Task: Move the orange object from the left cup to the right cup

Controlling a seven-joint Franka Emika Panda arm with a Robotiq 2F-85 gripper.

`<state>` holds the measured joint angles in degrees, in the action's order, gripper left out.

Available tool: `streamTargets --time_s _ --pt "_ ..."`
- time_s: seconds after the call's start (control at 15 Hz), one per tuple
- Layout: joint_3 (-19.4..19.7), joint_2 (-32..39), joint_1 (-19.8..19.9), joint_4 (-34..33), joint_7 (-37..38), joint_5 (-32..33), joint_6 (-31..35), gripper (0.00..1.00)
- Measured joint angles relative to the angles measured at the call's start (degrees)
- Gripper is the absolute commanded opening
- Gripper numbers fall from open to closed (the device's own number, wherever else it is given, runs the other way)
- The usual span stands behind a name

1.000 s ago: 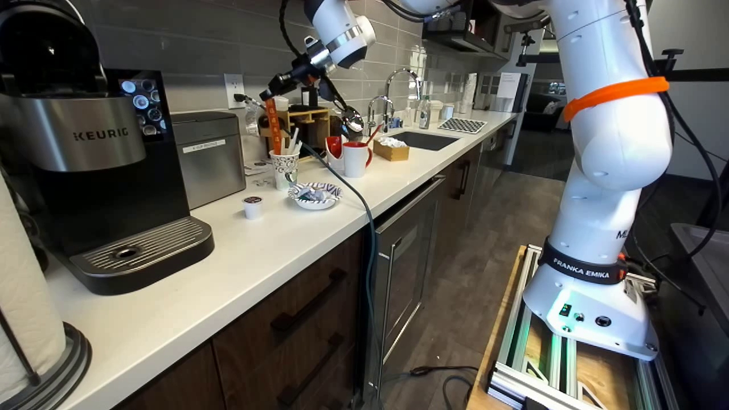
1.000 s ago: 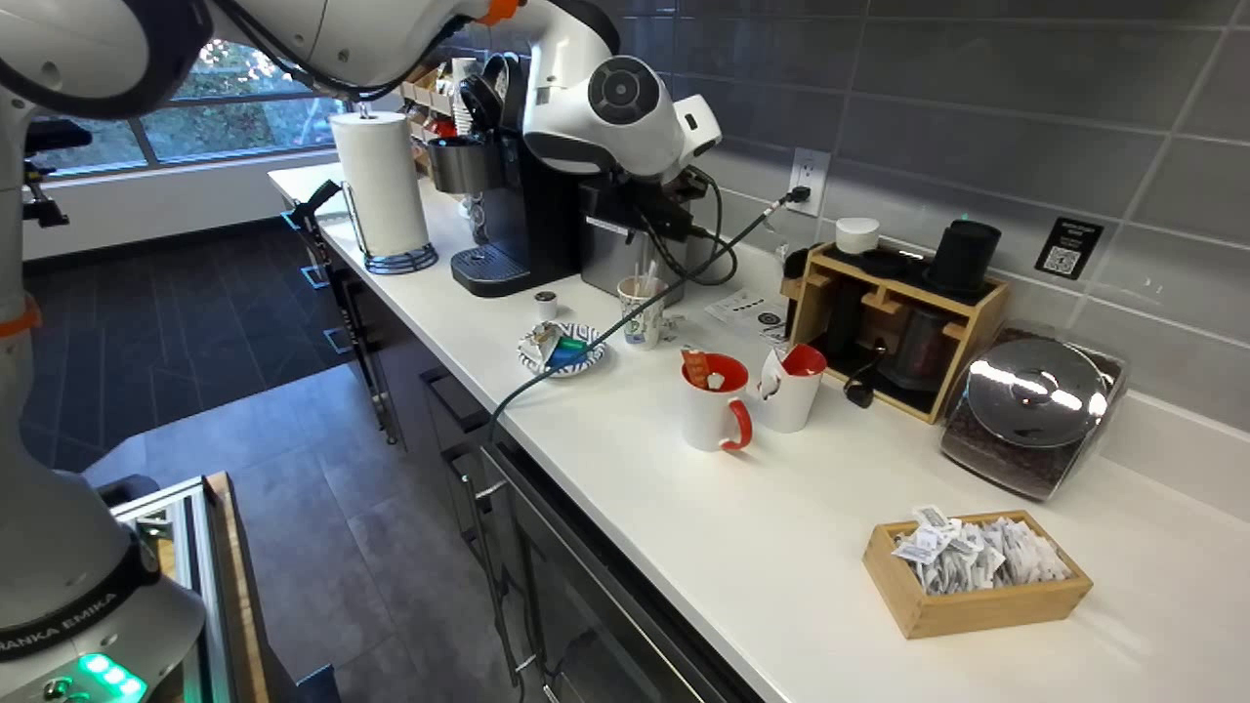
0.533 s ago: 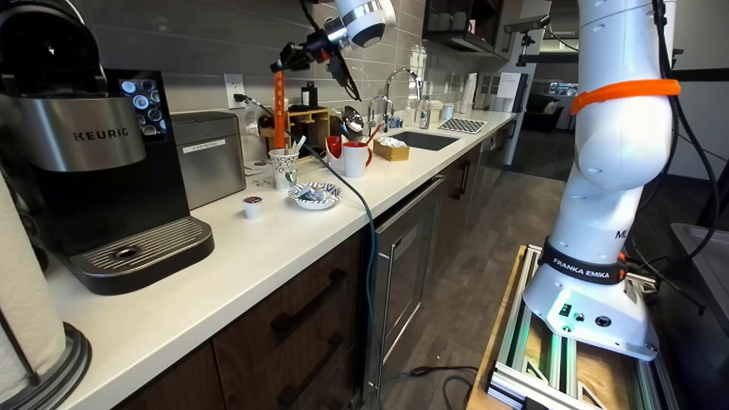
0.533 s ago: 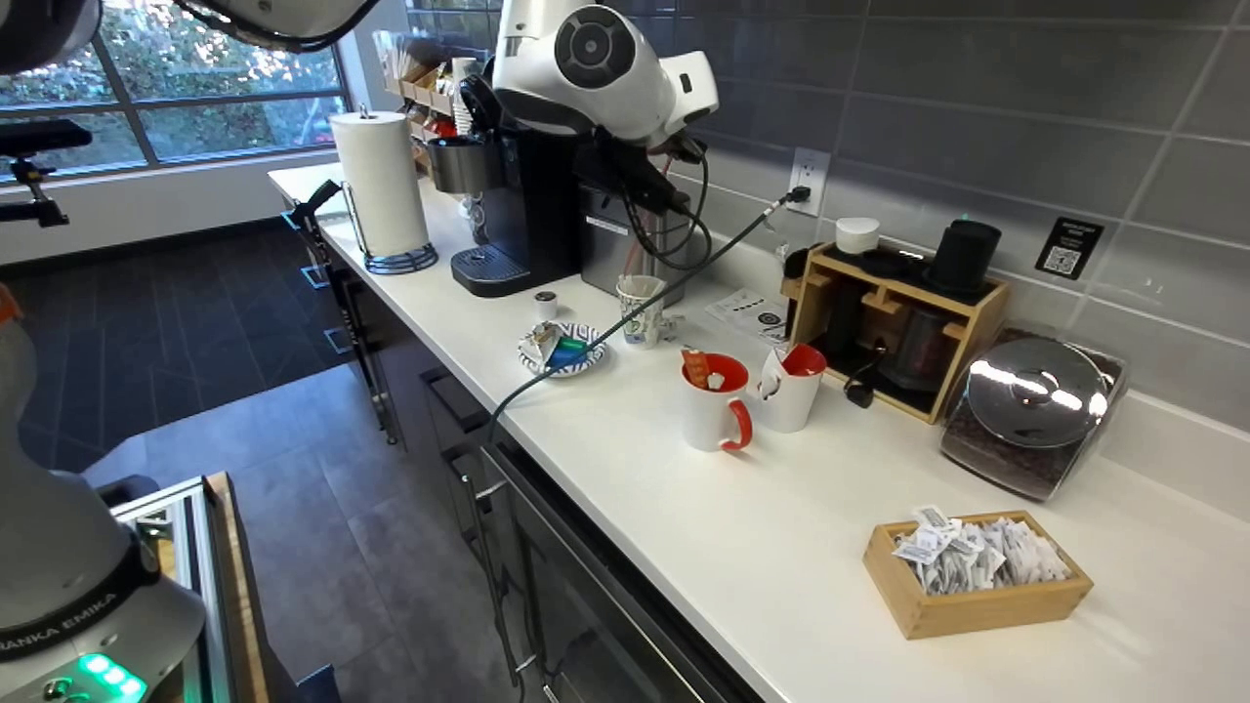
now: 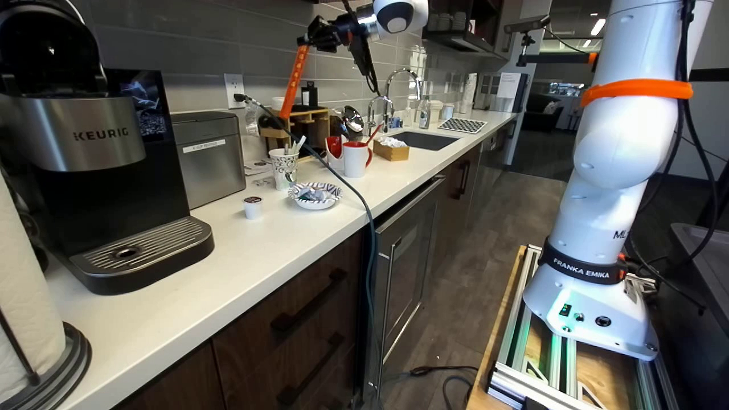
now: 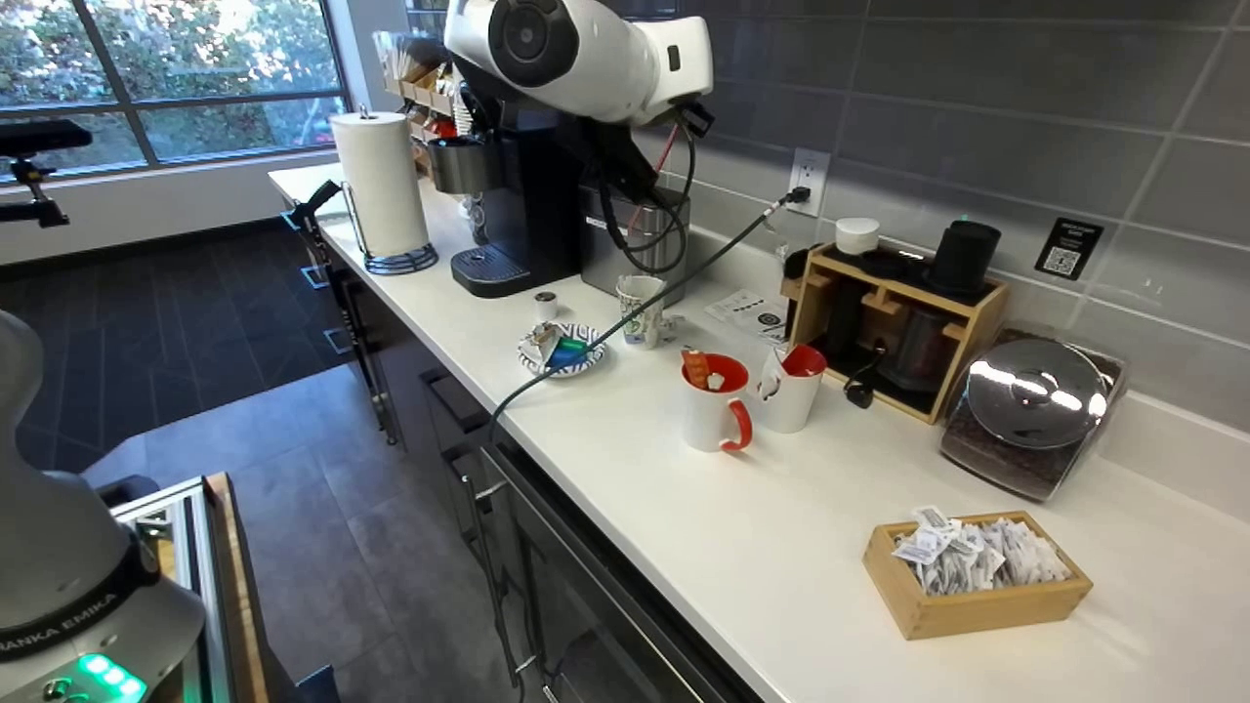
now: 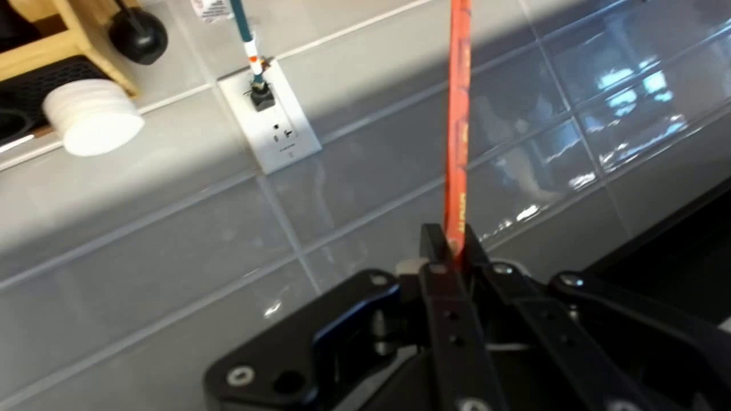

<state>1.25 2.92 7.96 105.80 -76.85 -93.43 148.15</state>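
Observation:
My gripper is shut on the top end of the long orange stick. The stick hangs tilted in the air, with its lower end above the counter. In the wrist view the fingertips pinch the stick. In an exterior view the arm hides most of the gripper, and only a thin piece of the stick shows. The left cup, a patterned paper cup, stands below and holds white sticks. To its right stand a white mug with red handle and a white cup with red inside.
A teal cable runs from the wall outlet across the counter, passing the paper cup. A patterned bowl and a coffee pod stand near it. A wooden organizer, packet box and coffee machine also stand there.
My gripper has risen and moved right in an exterior view, carrying the orange stick. The stick's lower end has come up from the paper cup, and the stick now tilts.

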Motion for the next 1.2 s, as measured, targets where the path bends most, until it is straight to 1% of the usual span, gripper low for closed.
streamTargets --time_s 0.27,0.53,0.67,0.8,0.93,1.2 --pt "1.73 -4.02 1.35 3.91 -7.45 -10.03 9.88 0.02" --pt "3.23 -4.7 2.77 4.32 -20.44 -23.42 20.75 0.02" --pt "3.73 -4.61 3.51 4.15 -27.17 -29.75 24.61 0.02" --pt "4.08 -4.16 4.17 3.84 -33.32 -35.11 27.04 0.02" --pt "4.15 -3.31 4.51 3.66 -38.23 -38.99 28.2 0.02" --pt "4.08 -0.89 4.4 3.13 -48.46 -46.25 28.31 0.02"
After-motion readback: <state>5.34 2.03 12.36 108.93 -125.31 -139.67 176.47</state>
